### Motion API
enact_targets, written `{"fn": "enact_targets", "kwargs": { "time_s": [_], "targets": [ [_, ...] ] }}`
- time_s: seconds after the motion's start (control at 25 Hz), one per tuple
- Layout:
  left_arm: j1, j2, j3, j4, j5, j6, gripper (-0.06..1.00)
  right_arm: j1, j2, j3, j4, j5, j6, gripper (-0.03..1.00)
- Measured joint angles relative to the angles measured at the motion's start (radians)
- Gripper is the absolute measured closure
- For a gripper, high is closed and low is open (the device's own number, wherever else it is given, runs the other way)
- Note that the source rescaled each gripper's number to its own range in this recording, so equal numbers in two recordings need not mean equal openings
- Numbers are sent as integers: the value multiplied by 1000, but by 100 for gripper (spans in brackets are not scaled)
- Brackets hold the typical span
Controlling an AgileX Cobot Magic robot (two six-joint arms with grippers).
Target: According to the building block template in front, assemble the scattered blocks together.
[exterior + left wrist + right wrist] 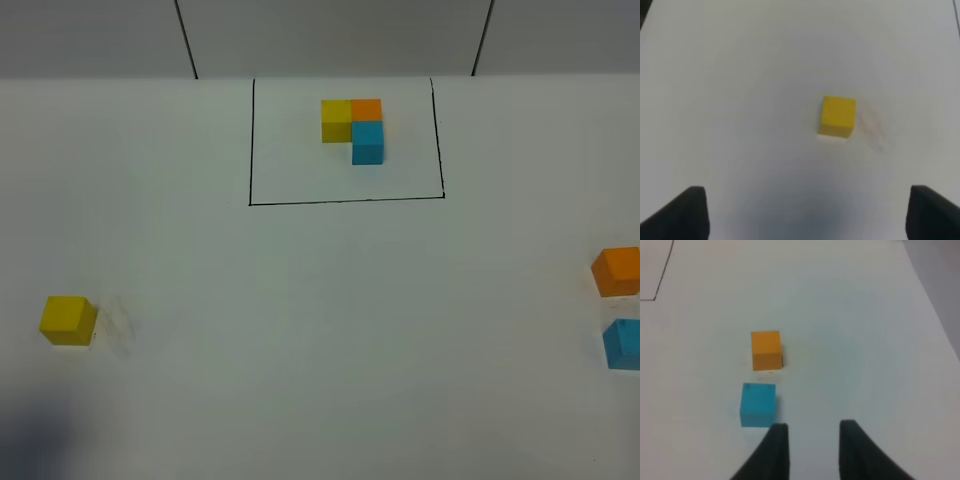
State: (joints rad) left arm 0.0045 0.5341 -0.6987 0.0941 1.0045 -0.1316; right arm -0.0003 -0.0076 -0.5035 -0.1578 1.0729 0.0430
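Observation:
The building block template (352,128) sits inside a black drawn rectangle (345,201) at the back middle: yellow and orange abreast, blue below orange. A loose yellow cube (68,320) lies at the far left; in the left wrist view it (837,116) lies ahead of my left gripper (807,215), which is wide open and empty. A loose orange cube (616,271) and a light blue cube (623,344) lie at the right edge, a small gap between them. In the right wrist view my right gripper (813,426) is open and empty, just beside the blue cube (758,404), with the orange cube (766,350) farther ahead.
The white table (320,330) ends at a grey back wall with two dark vertical lines (186,40). A corner of the black rectangle shows in the right wrist view (662,275). Neither arm shows in the high view; a dim shadow (30,440) lies at the front left.

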Motion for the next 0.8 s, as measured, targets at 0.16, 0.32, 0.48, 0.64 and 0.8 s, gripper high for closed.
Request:
{"fn": "enact_targets", "kwargs": {
  "time_s": [0.16,0.32,0.48,0.64,0.8],
  "targets": [
    [0,247,-61,24,-57,0,26,0,0,0,0,0,0,97],
    [0,462,-78,19,-161,0,26,0,0,0,0,0,0,97],
    [0,657,-79,-6,-254,7,26,0,0,0,0,0,0,97],
    [1,823,-79,-46,-332,35,26,0,0,0,0,0,0,97],
    [2,955,-80,-137,-397,113,26,0,0,0,0,0,0,97]
  ]
}}
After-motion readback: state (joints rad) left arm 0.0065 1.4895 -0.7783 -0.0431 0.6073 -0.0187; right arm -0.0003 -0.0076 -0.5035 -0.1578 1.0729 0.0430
